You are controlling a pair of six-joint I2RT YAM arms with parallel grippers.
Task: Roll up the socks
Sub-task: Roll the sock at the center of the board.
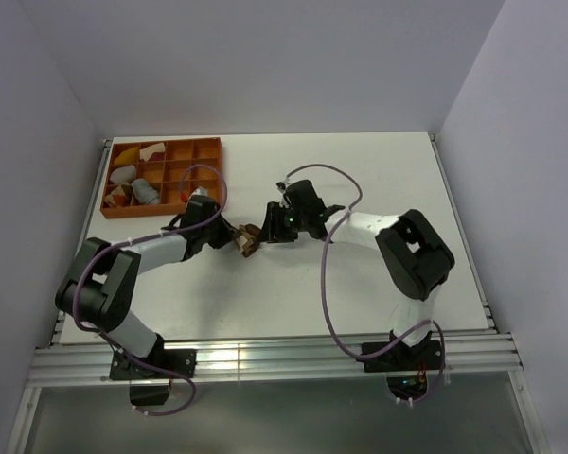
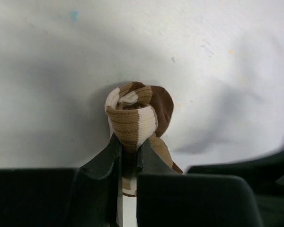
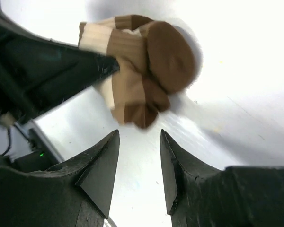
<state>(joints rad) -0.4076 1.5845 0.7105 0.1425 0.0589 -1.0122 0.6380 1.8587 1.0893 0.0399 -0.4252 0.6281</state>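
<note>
Partly, left gripper (image 2: 129, 142) covers brown sock (image 2: 132, 111).

Ribbed knit cloth sock (image 2: 131, 118) (soft, matt), scuffed matt black plastic fingers (image 2: 102, 163), smooth faintly glossy white tabletop (image 2: 47, 71)

The top camera sits high up behind the two arms. It looks down on the whole white table (image 1: 360, 180), from near edge to far edge. The left wrist camera rides on the left gripper (image 2: 128, 142) and looks out past its fingers, very close to the brown striped sock (image 2: 132, 113). The right wrist camera rides on the right gripper (image 3: 139, 133) and sees the same sock from the other side, also close. All three views share that sock, near the table's middle.
</note>
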